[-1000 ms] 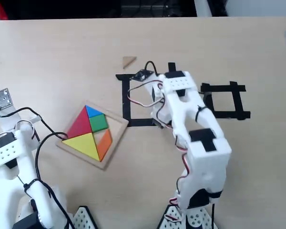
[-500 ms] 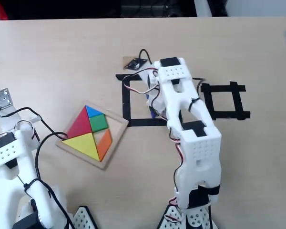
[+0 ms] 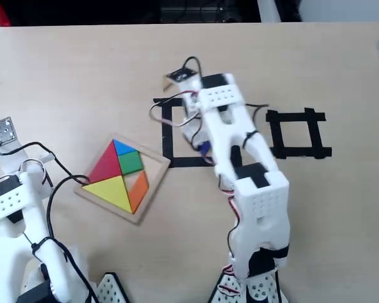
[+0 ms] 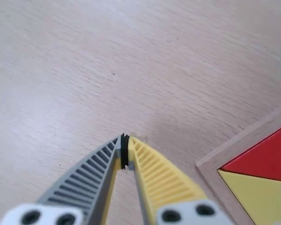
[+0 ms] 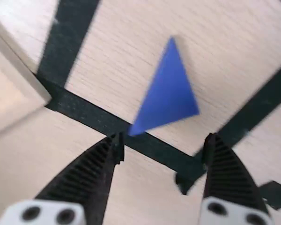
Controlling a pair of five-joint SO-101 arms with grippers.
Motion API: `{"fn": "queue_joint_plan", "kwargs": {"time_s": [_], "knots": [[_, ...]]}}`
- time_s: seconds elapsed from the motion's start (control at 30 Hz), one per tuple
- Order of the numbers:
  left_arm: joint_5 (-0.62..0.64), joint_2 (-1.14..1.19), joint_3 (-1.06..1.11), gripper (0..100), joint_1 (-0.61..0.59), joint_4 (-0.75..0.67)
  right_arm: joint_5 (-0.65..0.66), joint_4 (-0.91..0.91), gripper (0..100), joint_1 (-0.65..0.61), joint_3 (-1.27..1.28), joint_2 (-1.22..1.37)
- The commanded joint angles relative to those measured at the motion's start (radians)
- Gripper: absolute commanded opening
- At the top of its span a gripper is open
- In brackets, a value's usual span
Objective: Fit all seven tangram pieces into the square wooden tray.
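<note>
Now hangs farther forward, with right gripper [image 5: 164,140] spread wide above the flat blue triangular piece [image 5: 168,98], ready to grasp it.

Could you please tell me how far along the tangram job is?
Done: the red piece, small blue piece, green piece, yellow piece and orange piece lie in the tray. In hand: the right gripper hangs open over a blue triangle inside the taped square, not gripping it. Left: seating that triangle and the loose wood-coloured triangle behind the taped square; whether the pale patch in the tray is a gap, I cannot tell.
</note>
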Motion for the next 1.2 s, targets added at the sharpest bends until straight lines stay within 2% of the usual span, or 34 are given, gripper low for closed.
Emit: {"fn": "queue_joint_plan", "kwargs": {"time_s": [0.0, 0.17, 0.77, 1.17], "knots": [[0.006, -0.003, 0.004, 3, 0.108, -0.015, -0.121, -0.087, 28.6, -0.083, 0.047, -0.058], [0.005, -0.005, 0.027, 3, 0.145, -0.017, -0.238, -0.166, 28.6, -0.083, 0.067, -0.053], [0.003, -0.005, 0.028, 3, 0.128, -0.015, -0.201, -0.152, 28.6, 0.014, 0.051, -0.077], [0.003, -0.005, 0.028, 3, 0.127, -0.015, -0.172, -0.201, 28.6, -0.003, 0.024, 0.035]]}}
